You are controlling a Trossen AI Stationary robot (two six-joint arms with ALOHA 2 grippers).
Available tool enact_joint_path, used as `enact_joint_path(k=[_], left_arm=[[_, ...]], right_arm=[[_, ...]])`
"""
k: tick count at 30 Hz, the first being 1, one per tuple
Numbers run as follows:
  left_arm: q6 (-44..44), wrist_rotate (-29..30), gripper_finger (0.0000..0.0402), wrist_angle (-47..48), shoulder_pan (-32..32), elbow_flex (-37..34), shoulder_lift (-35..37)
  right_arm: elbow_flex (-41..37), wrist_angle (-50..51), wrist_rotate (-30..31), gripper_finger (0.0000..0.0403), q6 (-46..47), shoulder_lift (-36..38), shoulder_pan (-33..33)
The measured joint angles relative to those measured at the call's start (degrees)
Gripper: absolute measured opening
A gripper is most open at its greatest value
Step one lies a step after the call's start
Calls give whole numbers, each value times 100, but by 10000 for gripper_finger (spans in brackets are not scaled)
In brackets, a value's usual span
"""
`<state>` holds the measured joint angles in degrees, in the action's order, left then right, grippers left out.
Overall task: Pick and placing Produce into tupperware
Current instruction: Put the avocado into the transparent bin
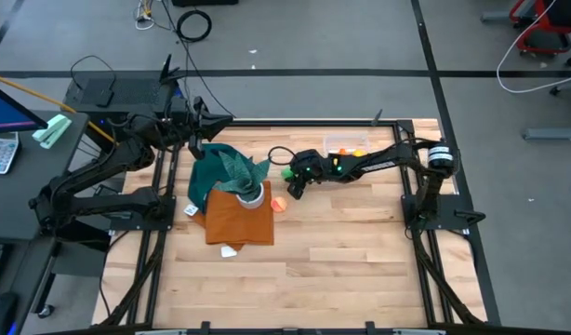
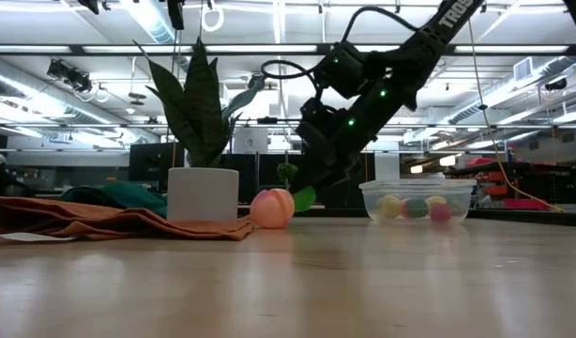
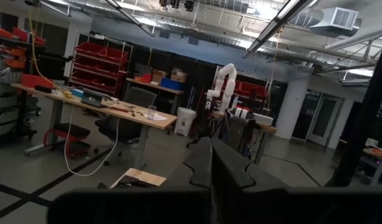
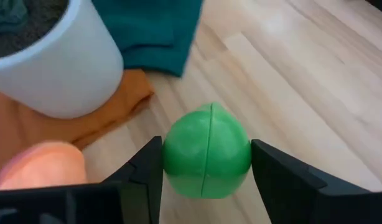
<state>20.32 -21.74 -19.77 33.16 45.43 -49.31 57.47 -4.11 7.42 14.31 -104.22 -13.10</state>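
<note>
Produce is partly packed: the tupperware [image 1: 346, 143], at about one o'clock on the table [image 1: 341, 270], holds several pieces. The right gripper [image 1: 293, 177] is clamped around a green piece [image 4: 206, 152] near table centre, just off the wood. An orange piece [image 1: 279, 205] waits beside the white plant pot [image 2: 203, 194]. The left gripper [image 3: 211, 168], closed and empty, is parked at ten o'clock.

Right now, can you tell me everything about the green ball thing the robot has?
The green toy fruit is round, smooth and plastic-looking, with a seam down its middle and a little point at one end. It sits between the jaws of the right gripper, which press its two sides, over the wooden table, near an orange toy fruit.
</note>
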Motion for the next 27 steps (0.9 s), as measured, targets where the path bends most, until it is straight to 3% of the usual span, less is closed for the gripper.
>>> enact_joint_path(k=[12,19,27], left_arm=[[0,-9,21,-4,-1,0,-1],[-2,-9,7,-4,-1,0,1],[-9,-6,25,-4,-1,0,-1]], right_arm=[[2,1092,431,163,-197,1267,-387],[4,2294,624,164,108,1989,-700],[2,3567,955,163,427,2399,-1046]])
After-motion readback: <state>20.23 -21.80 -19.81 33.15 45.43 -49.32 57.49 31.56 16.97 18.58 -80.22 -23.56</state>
